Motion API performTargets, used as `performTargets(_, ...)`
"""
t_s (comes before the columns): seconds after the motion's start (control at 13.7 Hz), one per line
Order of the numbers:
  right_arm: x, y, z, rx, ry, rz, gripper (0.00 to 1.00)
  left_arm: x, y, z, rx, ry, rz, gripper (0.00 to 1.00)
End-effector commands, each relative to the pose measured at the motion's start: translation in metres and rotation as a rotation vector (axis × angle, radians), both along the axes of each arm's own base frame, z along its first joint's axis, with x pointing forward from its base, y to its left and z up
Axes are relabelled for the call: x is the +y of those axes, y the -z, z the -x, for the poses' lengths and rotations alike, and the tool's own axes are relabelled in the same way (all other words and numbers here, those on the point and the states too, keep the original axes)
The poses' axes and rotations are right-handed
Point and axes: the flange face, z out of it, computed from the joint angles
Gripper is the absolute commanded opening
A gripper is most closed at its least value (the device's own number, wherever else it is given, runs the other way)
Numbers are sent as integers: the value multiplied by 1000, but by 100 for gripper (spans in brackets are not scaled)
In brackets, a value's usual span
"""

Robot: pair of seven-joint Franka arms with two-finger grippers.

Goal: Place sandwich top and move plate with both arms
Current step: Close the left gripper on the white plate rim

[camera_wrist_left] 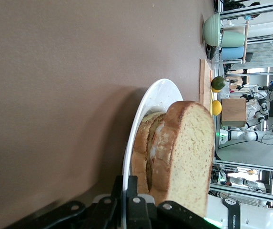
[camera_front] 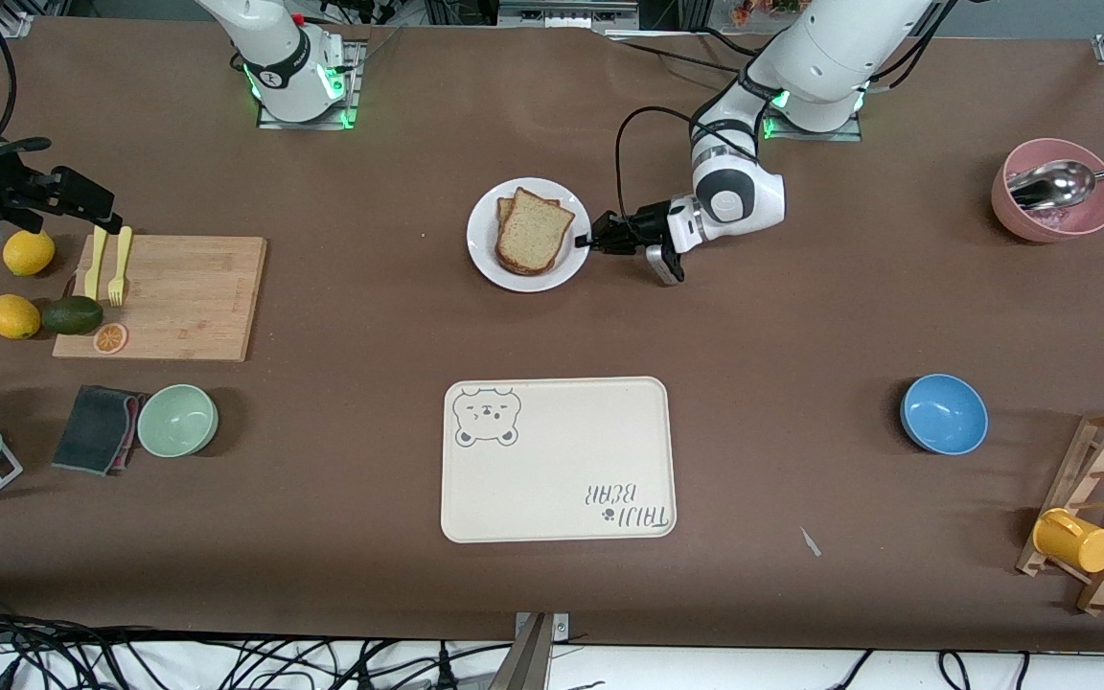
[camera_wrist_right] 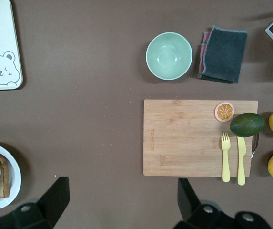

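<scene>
Sandwich top (camera_front: 535,233) on plate (camera_front: 483,251) — left fingers (camera_front: 584,241) gripping rim, right fingers (camera_wrist_right: 62,192) spread — brown tabletop (camera_front: 801,316).

— What sits toward the right arm's end of the brown table?

— A rectangular wooden cutting board (camera_front: 162,296) carrying a yellow plastic fork (camera_front: 118,266) and knife (camera_front: 95,263), with a dark green avocado (camera_front: 72,314) and an orange slice (camera_front: 110,337) at its edge. Two yellow lemons (camera_front: 13,316) lie beside it. Nearer the front edge are a pale green bowl (camera_front: 177,420) and a folded grey cloth (camera_front: 97,428).

— And elsewhere?

— A cream rectangular bear-printed tray (camera_front: 558,459) at the middle of the front edge; a round blue bowl (camera_front: 943,413), a wooden rack (camera_front: 1103,503) holding a yellow mug (camera_front: 1073,540), and a pink bowl (camera_front: 1055,191) with a metal spoon (camera_front: 1060,182) toward the left arm's end.
</scene>
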Motion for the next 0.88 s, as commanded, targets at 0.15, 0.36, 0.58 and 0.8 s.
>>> performTargets(0.15, 1, -6, 3, 1, 2, 8, 100, -3, -12, -3, -31, -33, 15, 1)
performTargets(0.36, 1, -7, 3, 1, 2, 8, 100, -3, -16, -6, -41, -35, 17, 0)
performTargets(0.58, 1, -6, 3, 3, 2, 8, 100, -1, -20, -11, -50, -43, 20, 0)
performTargets(0.8, 1, -7, 3, 1, 2, 8, 100, -3, -23, -17, -58, -51, 27, 0)
